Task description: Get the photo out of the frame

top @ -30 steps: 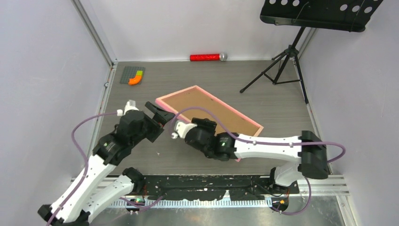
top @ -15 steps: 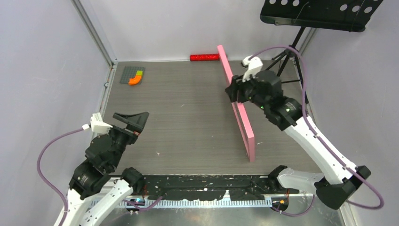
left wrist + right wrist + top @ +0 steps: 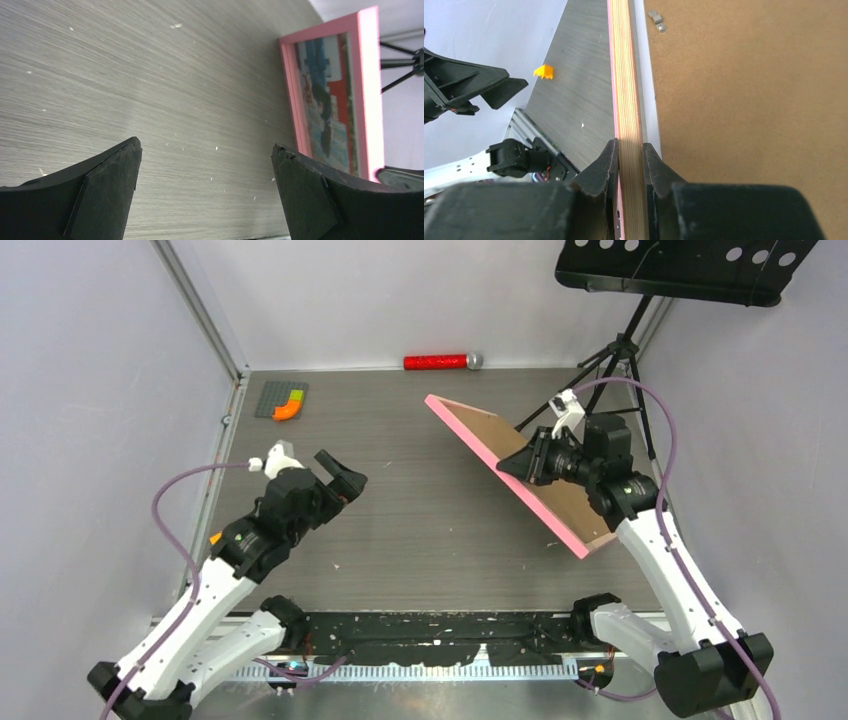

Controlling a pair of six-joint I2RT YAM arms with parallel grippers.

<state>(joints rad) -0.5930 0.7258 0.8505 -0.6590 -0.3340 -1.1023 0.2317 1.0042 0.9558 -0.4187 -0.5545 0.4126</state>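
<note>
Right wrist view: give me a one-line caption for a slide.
The right hand grips the frame by its edge, with the brown backing board facing the camera.

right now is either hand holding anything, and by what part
The right hand pinches the frame by the rim of one long side, a finger on either side of it. The left hand is open and holds nothing.

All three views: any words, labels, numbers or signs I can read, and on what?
None readable.
The photo in the pink frame shows only blurred colour patches; any lettering there is too small to tell.
The brown backing board and the red tube carry no visible writing.
</note>
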